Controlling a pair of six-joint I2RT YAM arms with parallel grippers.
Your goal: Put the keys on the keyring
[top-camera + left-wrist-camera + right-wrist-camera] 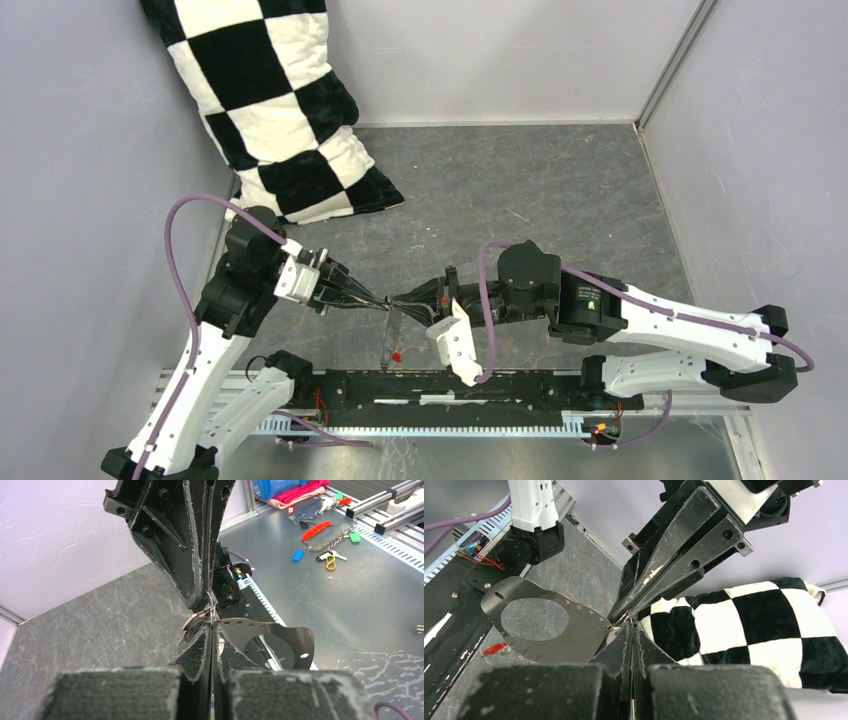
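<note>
Grey metal keyring (pixel 574 630), a flat band around an oval opening, juts toward the front from the right gripper (pixel 626 624), whose fingers are pressed shut on its rim. A red key (pixel 494 649) lies on the table below the band. Opposite, tip to tip, the left gripper (pixel 210 626) pinches the same rim, fully closed. Wire at the pinch is too tangled to read. Both arms reach inward, wrists level.

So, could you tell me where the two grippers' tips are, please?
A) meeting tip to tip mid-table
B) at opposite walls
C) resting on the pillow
A: the left gripper and right gripper meet tip to tip over the table, short of the checkered pillow.
</note>
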